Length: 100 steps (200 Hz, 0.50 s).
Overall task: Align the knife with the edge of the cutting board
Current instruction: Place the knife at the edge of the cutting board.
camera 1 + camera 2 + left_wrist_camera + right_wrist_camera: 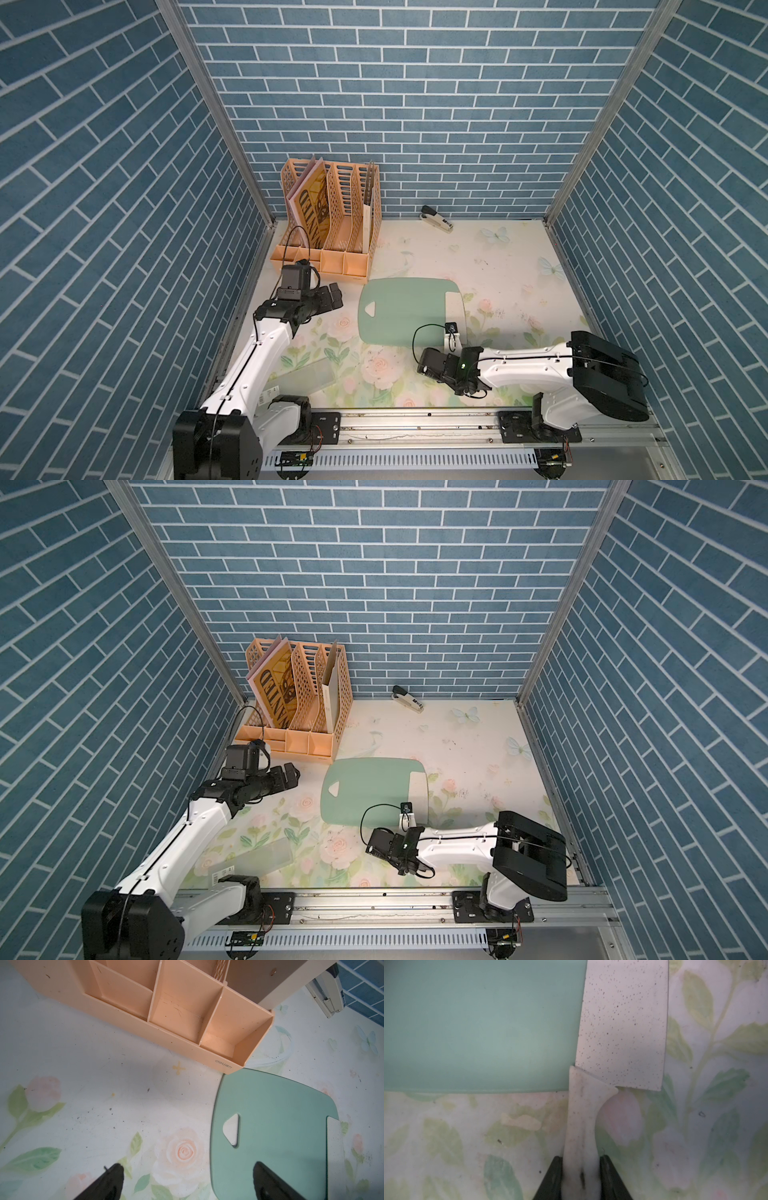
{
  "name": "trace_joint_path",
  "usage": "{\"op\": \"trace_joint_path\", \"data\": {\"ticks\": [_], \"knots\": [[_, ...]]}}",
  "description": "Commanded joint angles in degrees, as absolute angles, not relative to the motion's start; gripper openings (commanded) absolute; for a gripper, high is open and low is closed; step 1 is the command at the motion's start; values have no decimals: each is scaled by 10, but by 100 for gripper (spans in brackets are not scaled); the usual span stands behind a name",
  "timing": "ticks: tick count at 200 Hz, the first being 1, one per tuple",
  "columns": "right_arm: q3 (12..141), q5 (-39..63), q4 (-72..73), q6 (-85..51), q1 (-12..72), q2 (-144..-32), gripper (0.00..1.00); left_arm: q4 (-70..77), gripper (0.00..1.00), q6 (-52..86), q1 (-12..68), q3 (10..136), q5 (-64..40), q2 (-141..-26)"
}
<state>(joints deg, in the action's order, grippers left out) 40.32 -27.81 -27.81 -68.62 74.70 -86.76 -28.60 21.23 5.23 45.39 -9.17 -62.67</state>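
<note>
The pale green cutting board [399, 311] [365, 791] [276, 1130] [477, 1022] lies flat mid-table, its small hole toward the left. The white knife [456, 309] [419, 791] [623, 1022] has its speckled blade lying along the board's right short side, overhanging that edge slightly. Its cream handle sticks out past the board's near edge. My right gripper [451, 347] [405, 823] [581, 1159] is shut on the handle's end. My left gripper [334, 296] [291, 776] [187, 1167] hovers open left of the board, holding nothing.
A peach file organiser [328, 224] [187, 1012] with papers stands at the back left, close to the board's far left corner. A stapler [436, 218] lies by the back wall. A translucent sheet [303, 376] lies near the left arm, before the front rail [415, 424].
</note>
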Motion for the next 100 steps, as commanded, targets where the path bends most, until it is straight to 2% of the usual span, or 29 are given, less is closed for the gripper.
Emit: {"op": "trace_joint_path", "data": {"ticks": [1, 100], "knots": [[396, -287, -291, -692, 744, -859, 0, -288, 100, 215, 57, 450, -88, -619], [398, -286, -289, -687, 744, -864, 0, -288, 100, 215, 58, 450, -88, -620]]}}
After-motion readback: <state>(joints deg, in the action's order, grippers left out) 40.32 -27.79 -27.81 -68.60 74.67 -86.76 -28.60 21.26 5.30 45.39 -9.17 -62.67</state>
